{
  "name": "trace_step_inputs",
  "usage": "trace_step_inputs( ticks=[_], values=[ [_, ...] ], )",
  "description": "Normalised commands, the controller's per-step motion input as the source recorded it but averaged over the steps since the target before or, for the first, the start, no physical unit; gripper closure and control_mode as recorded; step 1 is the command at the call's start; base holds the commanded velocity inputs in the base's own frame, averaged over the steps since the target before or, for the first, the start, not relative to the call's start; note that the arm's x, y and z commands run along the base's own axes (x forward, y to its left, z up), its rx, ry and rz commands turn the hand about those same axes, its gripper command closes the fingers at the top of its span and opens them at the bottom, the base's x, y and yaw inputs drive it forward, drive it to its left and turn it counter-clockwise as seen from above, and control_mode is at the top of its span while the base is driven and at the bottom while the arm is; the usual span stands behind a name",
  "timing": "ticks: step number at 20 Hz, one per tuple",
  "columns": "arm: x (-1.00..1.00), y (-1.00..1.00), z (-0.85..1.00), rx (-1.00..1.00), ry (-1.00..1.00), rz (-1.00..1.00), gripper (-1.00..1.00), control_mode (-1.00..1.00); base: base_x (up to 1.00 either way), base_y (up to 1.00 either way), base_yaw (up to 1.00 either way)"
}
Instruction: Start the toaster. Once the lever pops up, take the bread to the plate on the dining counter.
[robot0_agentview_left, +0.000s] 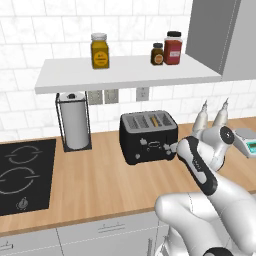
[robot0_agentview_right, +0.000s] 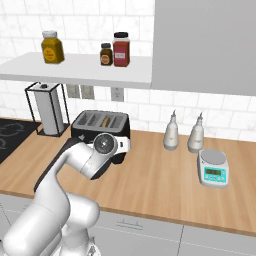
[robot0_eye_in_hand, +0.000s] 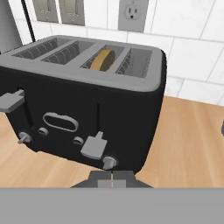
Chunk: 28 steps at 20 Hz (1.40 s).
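The black toaster (robot0_agentview_left: 148, 136) stands on the wooden counter (robot0_agentview_left: 100, 180) against the white tiled wall, between the paper towel holder (robot0_agentview_left: 74, 121) on its left and two pale bottles (robot0_agentview_right: 171, 131) further right. It has four slots on top. In the hand view the slice of bread (robot0_eye_in_hand: 103, 60) sits down in the third slot from the left, its tan rounded top edge just showing above the rim; the same brown edge shows in the left base view. Two grey levers stick out of the toaster's front: one high on the left (robot0_eye_in_hand: 11, 100), the other low, near the bottom right (robot0_eye_in_hand: 94, 146), with small round knobs and an oval button beside them. No writing or brand can be read on the toaster.

The gripper (robot0_eye_in_hand: 112, 180) is clenched shut, its two fingertips pressed together with nothing between them, and it sits just in front of and below the low right lever.

On the shelf (robot0_agentview_left: 125, 72) above stand a yellow jar (robot0_agentview_left: 100, 51), a small dark jar (robot0_agentview_left: 157, 54) and a red jar (robot0_agentview_left: 173, 48); their labels are too small to read. A small kitchen scale (robot0_agentview_right: 213, 168) lies on the counter to the right, its display unreadable. A black cooktop (robot0_agentview_left: 22, 175) is set into the counter on the left. Wall outlets (robot0_eye_in_hand: 132, 10) sit behind the toaster.
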Motion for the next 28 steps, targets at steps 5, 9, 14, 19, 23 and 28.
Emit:
trace_step_inputs(
  ticks=[5,9,14,19,23,28],
  values=[
    [0.00,0.00,0.00,0.00,0.00,0.00,1.00,-1.00,0.00,0.00,0.00],
    [0.00,0.00,0.00,0.00,0.00,0.00,1.00,-1.00,0.00,0.00,0.00],
    [0.00,-0.04,0.00,0.00,0.00,0.00,1.00,-1.00,0.00,0.00,0.00],
    [-0.03,-0.02,0.00,0.00,-0.01,0.01,1.00,-1.00,0.00,0.00,0.00],
    [0.00,-0.11,0.04,0.00,-0.02,0.06,1.00,-1.00,0.00,0.00,0.00],
    [0.00,-0.11,0.12,0.00,-0.05,0.09,1.00,-1.00,0.00,0.00,0.00]
  ],
)
